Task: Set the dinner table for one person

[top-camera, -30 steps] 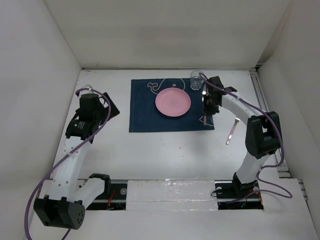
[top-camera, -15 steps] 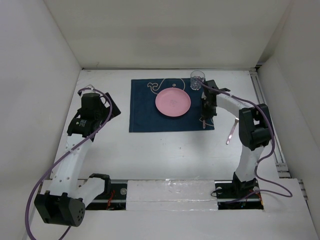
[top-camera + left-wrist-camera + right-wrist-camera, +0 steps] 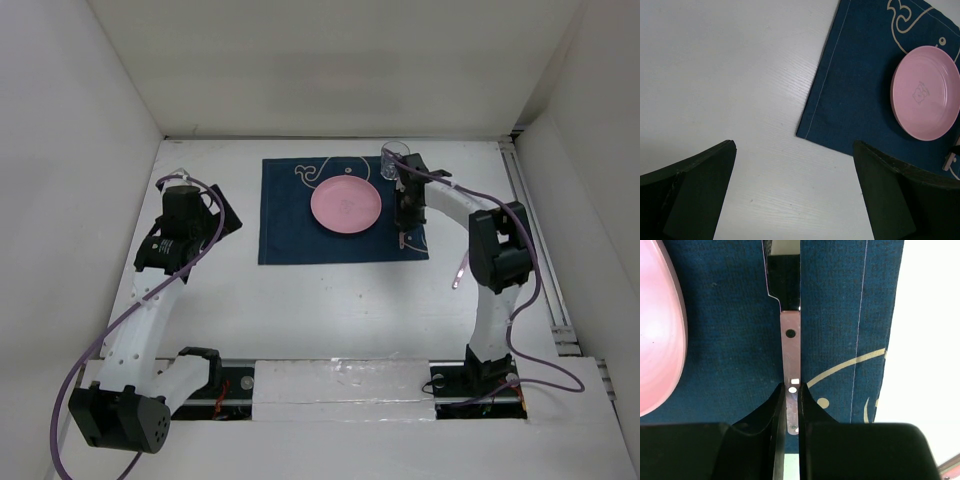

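Table (image 3: 330, 300): white and flat; we see a navy mat (image 3: 290, 215) lying on its far middle.
Plate (image 3: 345, 206): pink, on the mat, near its centre.
Right gripper (image 3: 791, 392): nearly closed, pinching a knife (image 3: 790, 340) by the handle.
Knife: over the mat, between the plate and the mat's right edge; we cannot tell whether it touches the cloth.
Left gripper (image 3: 794, 146): spread wide, holding nothing, above bare table left of the mat.
Glass (image 3: 390, 158): clear, at the mat's far right corner.
Utensil (image 3: 458, 273): on the table right of the mat; kind unclear.
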Tool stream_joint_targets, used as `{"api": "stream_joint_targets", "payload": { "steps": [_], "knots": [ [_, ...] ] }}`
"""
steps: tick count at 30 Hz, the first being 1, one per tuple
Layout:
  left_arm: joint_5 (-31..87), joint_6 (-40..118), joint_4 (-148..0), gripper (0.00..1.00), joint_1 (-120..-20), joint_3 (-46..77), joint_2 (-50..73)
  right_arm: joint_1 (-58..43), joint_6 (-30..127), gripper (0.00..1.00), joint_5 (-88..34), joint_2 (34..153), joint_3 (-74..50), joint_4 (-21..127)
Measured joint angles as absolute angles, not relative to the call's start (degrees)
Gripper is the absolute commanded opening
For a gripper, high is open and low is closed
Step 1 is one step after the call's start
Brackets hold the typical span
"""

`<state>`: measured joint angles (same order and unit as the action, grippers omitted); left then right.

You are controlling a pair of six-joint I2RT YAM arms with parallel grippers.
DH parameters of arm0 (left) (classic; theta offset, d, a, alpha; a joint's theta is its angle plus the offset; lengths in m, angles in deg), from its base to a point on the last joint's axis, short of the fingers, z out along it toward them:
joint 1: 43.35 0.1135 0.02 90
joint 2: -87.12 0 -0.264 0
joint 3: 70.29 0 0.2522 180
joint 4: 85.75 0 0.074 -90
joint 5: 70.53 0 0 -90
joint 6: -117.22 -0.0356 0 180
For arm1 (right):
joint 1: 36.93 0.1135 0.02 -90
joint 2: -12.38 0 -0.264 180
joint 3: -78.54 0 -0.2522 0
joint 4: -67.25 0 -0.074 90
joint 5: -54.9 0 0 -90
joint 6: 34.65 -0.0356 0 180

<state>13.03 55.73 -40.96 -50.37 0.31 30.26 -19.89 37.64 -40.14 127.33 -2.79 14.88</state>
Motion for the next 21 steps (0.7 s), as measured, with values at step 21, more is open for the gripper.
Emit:
{"api": "stream_joint_targets", "payload": {
  "steps": [21],
  "knots": [
    [13.44,55.73,-40.96,1.0,-50.37,0.31,30.26,-20.14,37.35,0.09,-42.41,127.66,-3.03,14.88]
  ]
}}
